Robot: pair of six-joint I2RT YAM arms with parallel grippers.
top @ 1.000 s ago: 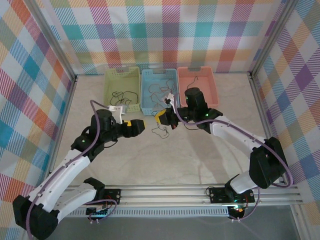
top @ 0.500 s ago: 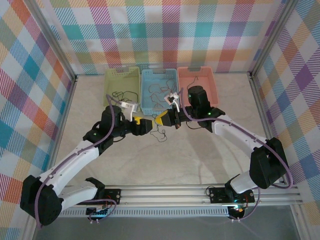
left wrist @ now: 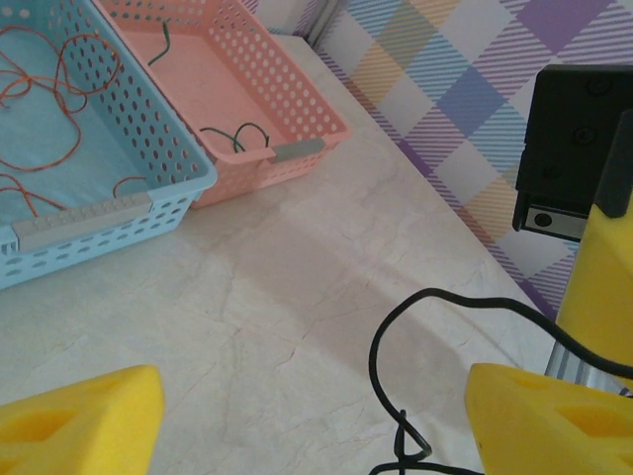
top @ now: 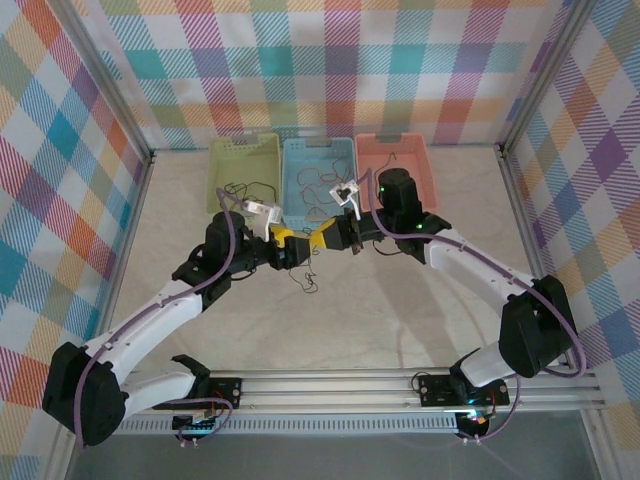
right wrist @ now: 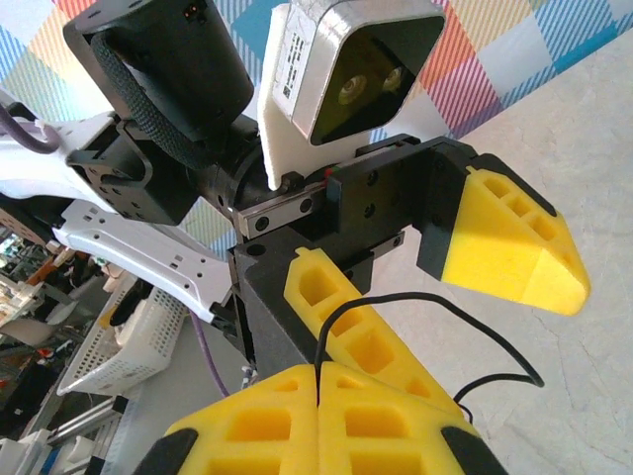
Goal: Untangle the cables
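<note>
A thin black cable (right wrist: 396, 300) is pinched between the shut yellow fingers of my right gripper (right wrist: 318, 396). It arcs away and trails down to the table (top: 308, 283). My left gripper (left wrist: 315, 401) faces the right one tip to tip, a little in front of the blue basket. Its jaws are wide open and straddle a loop and small knot of the same black cable (left wrist: 381, 341) without touching it. In the top view the left gripper (top: 290, 246) and the right gripper (top: 322, 240) almost meet. Orange-red cables (left wrist: 49, 79) lie in the blue basket.
Three baskets stand in a row at the back: green (top: 245, 150) with black cables, blue (top: 318, 148), pink (top: 395, 145) with a short dark green cable (left wrist: 237, 134). The left wrist camera (right wrist: 346, 69) sits close above the right fingers. Plaid walls enclose the table.
My left arm has swung right until its open jaws sit around the cable held by the right gripper. The right gripper rose slightly, lifting the cable; its grip is unchanged.
</note>
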